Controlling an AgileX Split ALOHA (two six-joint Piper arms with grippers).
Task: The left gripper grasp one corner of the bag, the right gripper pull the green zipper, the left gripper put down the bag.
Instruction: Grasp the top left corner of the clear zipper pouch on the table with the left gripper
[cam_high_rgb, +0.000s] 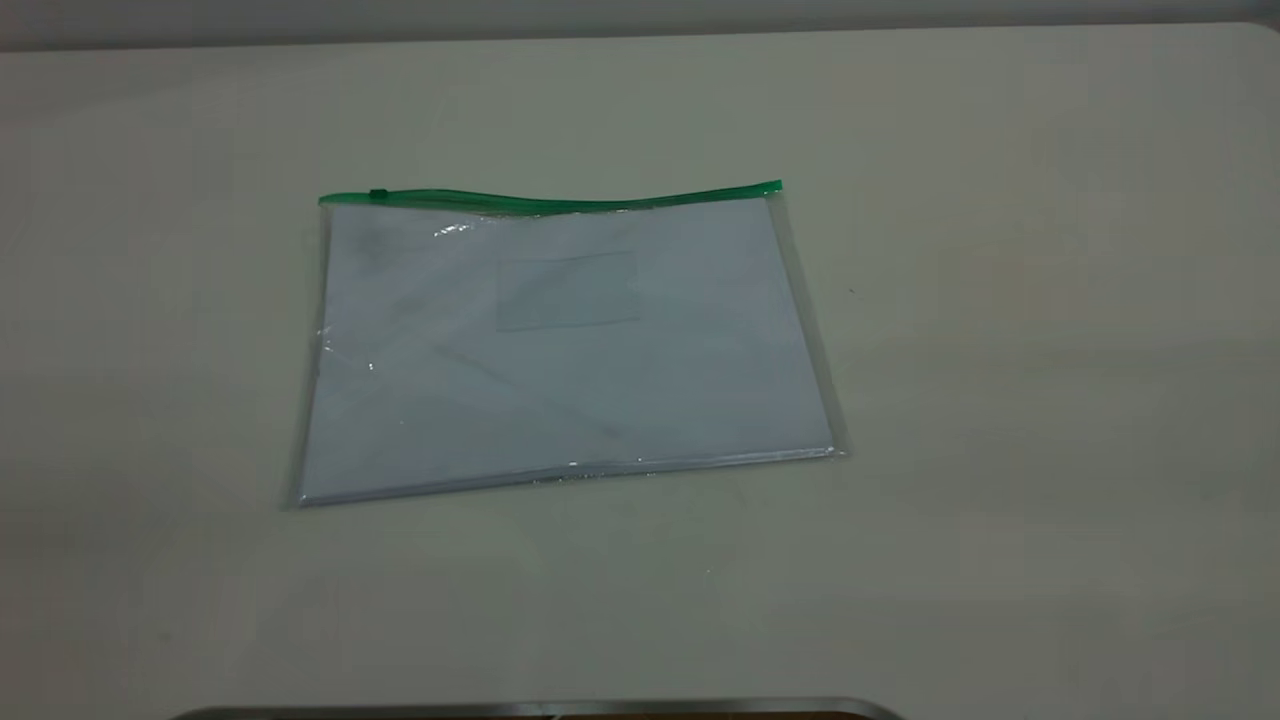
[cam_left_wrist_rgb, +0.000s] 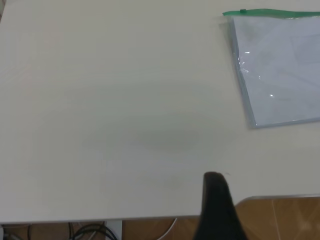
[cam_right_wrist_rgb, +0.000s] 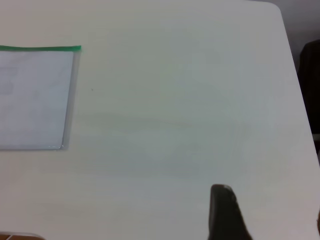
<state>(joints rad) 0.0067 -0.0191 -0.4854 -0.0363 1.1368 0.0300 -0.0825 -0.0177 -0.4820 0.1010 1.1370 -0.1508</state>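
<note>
The flat clear plastic bag (cam_high_rgb: 565, 345) lay untouched on the pale desk (cam_high_rgb: 1000, 400). Nothing had started. The black left hand (cam_left_wrist_rgb: 217, 200), grip unclear, needed the green-strip corner (cam_high_rgb: 325, 200) first.

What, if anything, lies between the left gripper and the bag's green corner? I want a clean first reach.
Nothing visible does. In the left wrist view only bare table lies between the left gripper and the bag, whose green zipper ends at the far corner.
</note>
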